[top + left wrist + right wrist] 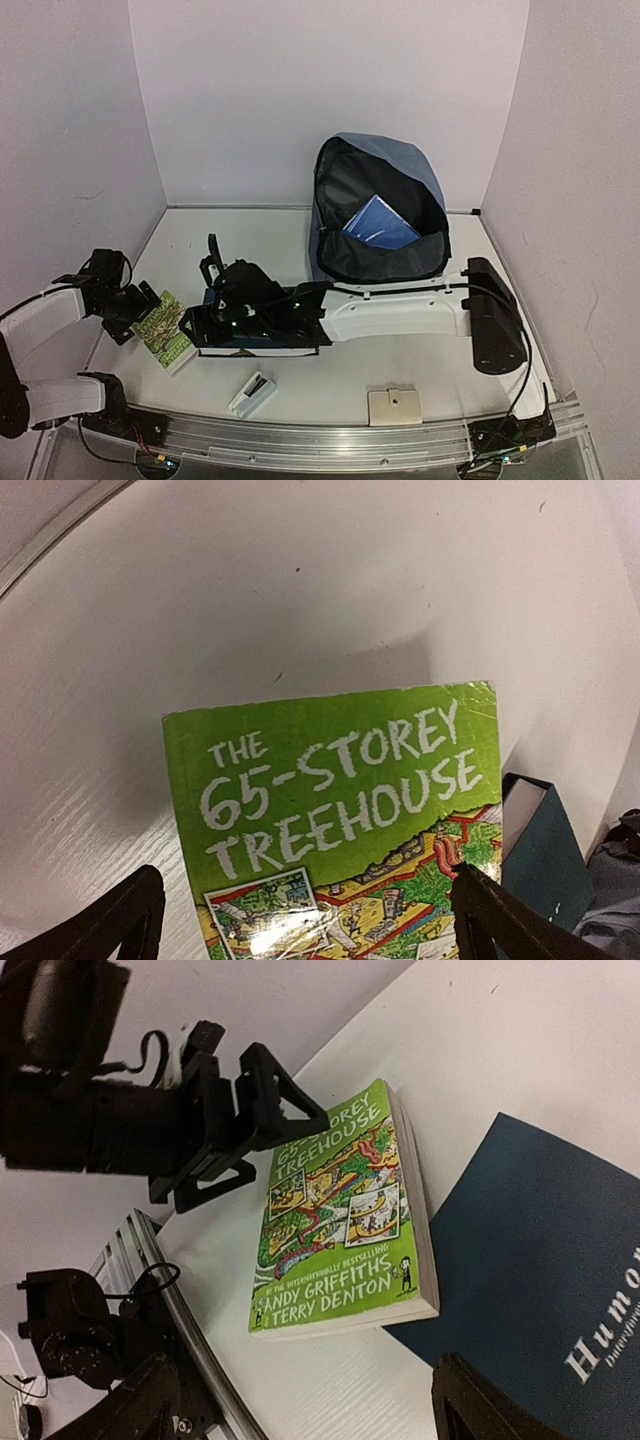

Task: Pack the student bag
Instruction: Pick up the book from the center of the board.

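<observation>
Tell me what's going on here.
Two robot arms are packing the student bag, which stands open at the back of the table with one blue book already inside. The left claw, open, is lined up on a green paperback lying flat on the table. The right claw, also open, hangs over a dark blue book beside it. Neither book is gripped yet.

- The right arm (400, 310) spans the table (250, 245) from 4 o'clock to 8 o'clock and bars the direct path from the near edge to the student bag (410, 165) at 1 o'clock.
- The bag mouth stands open. A blue book (378, 225) fills its lower part, with room above it.
- Bare tabletop lies at 10 to 11 o'clock.
- At 8 o'clock, the green book (165, 328) is flanked by the left gripper (140, 312) and a dark blue book (540, 1260).
- At 6 o'clock lie a white box (252, 393) and a beige pad (395, 405).
</observation>
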`<state>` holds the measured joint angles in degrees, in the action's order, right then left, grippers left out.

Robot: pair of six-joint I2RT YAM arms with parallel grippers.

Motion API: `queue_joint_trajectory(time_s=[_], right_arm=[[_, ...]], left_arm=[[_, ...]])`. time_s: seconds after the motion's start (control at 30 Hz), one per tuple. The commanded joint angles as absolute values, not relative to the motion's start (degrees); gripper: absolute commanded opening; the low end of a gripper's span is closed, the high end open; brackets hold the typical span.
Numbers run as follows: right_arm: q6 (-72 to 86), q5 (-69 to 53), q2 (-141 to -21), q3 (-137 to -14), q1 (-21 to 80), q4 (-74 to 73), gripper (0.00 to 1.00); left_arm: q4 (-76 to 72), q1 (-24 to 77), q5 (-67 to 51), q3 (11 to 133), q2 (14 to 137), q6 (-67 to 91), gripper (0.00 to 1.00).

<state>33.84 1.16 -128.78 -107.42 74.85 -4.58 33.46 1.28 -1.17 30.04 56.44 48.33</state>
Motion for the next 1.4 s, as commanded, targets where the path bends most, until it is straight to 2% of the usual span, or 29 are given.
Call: queue_joint_trajectory(time_s=[0.0, 0.2, 0.47, 0.53, 0.83, 0.9, 1.1, 1.37], right_arm=[[38.89, -3.43, -134.78, -113.9, 72.19, -3.07, 0.83], [40.69, -4.84, -141.54, -119.34, 70.28, -3.03, 0.82], [42.9, -8.83, -148.78, -125.43, 68.87, -2.98, 0.78], [43.55, -9.87, -150.09, -126.35, 68.81, -2.82, 0.77], [50.95, -19.41, -153.25, -127.26, 68.63, 5.06, 0.71], [52.42, -20.54, -153.59, -127.3, 68.63, 7.05, 0.7], [54.67, -21.27, -153.42, -127.44, 68.63, 11.24, 0.55], [54.87, -21.96, -152.95, -127.57, 68.95, 13.87, 0.42]], left_arm=[[34.58, 0.97, 2.59, 27.17, 50.77, 52.46, 1.0], [34.63, 0.97, 2.76, 25.12, 48.22, 53.15, 1.0], [26.22, 0.97, -5.1, 20.64, 50.46, 55.13, 0.98], [23.94, 0.97, -6.87, 19.18, 49.46, 56.08, 0.95], [22.02, 0.97, -11.26, 16.64, 47.38, 59.1, 0.68], [21.65, 0.97, -11.98, 16.16, 46.6, 59.71, 0.67], [22.28, 0.97, -13.26, 16.23, 44.38, 60.37, 0.66], [21.01, 0.97, -15.77, 16.13, 44.24, 61.4, 0.63]])
